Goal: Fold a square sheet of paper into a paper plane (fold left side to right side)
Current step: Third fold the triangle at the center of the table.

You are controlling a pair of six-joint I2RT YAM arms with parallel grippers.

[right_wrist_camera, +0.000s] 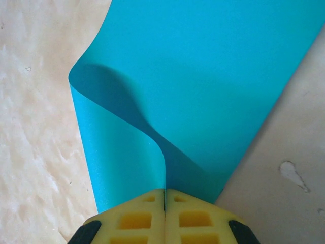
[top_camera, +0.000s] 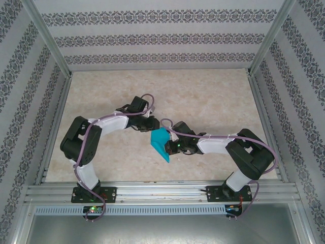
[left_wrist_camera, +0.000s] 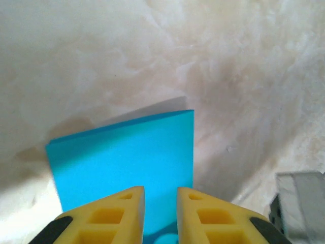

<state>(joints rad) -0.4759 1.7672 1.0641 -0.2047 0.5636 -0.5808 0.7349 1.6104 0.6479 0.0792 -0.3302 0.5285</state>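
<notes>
The square sheet of paper (top_camera: pixel 161 142) lies mid-surface (top_camera: pixel 213 101) between the two hands. It is partly folded, with its long axis running far to near and a pointed corner toward the near edge. The right hand (right_wrist_camera: pixel 165 193) is pinched tight on one edge, where a flap curls up. The left hand (left_wrist_camera: pixel 161 192) is over the sheet, its fingers a little apart and the paper visible through the gap.

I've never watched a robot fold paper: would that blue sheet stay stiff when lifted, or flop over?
Probably floppy: the square sheet of paper curls over in a soft loop beside the right gripper pinching it. Likely very light too, since that one edge pinch seems to hold the loop up.
</notes>
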